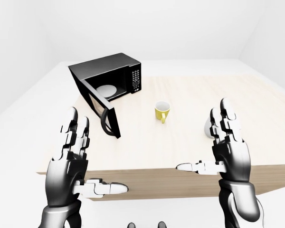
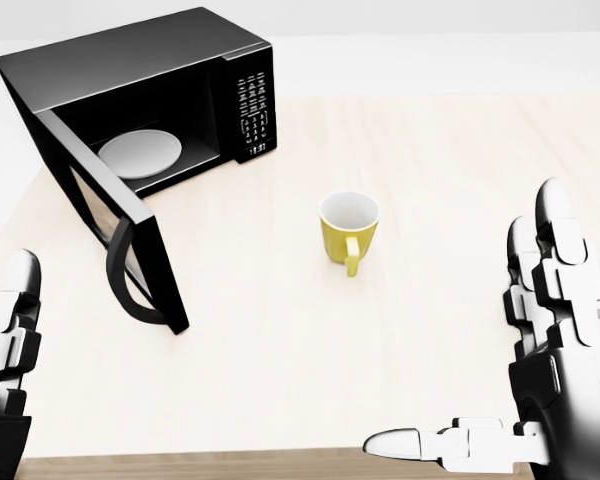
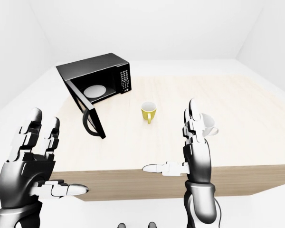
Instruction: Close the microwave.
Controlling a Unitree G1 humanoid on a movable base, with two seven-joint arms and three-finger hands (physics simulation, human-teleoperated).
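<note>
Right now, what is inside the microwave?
The microwave door hangs open; a white turntable plate lies inside, with nothing on it. The cavity's left part is hidden by the door.

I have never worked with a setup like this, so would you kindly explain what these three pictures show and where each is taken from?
These are simulator renders from cameras on a humanoid robot's head, looking out over its own arms. The left-eye and right-eye views are a pair showing almost the same scene; the head view looks down more steeply. The left hand and right hand are five-fingered, both spread open and holding nothing, raised at the near edge of a wooden table. On the table stand a black microwave with its door swung open and a white plate inside, a yellow mug, and a white mug partly hidden behind the right hand.
</note>
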